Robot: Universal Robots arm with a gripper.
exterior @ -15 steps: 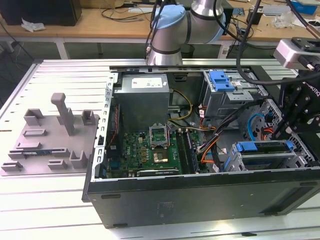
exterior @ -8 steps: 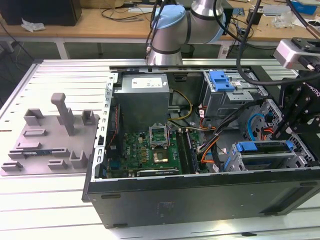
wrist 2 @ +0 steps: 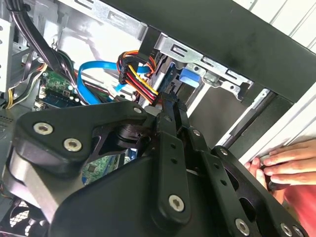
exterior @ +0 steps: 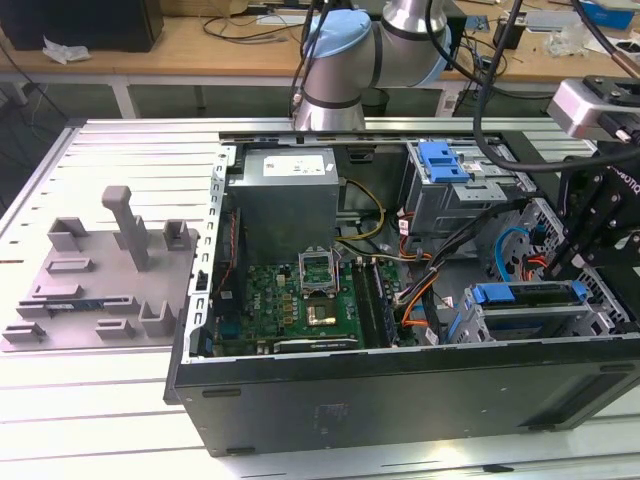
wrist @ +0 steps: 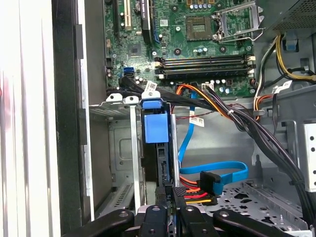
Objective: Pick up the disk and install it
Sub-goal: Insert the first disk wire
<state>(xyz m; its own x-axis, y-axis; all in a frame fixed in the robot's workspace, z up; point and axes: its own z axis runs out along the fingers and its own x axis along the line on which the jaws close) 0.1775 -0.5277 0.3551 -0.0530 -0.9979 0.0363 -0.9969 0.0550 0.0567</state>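
Case bay [wrist: 121,148] holds the disk [wrist: 157,127] (blue-railed), gripper [wrist: 169,195] seemingly clamping its end.

A printed label [exterior: 296,165] sits on the grey power supply [exterior: 285,205], its lines too small to make out. White lettering [exterior: 624,181] runs along the black body of the end effector [exterior: 590,245] in the exterior view. In the first wrist view, small white tags [wrist: 149,87] on the cables [wrist: 247,123] carry print too fine to read.
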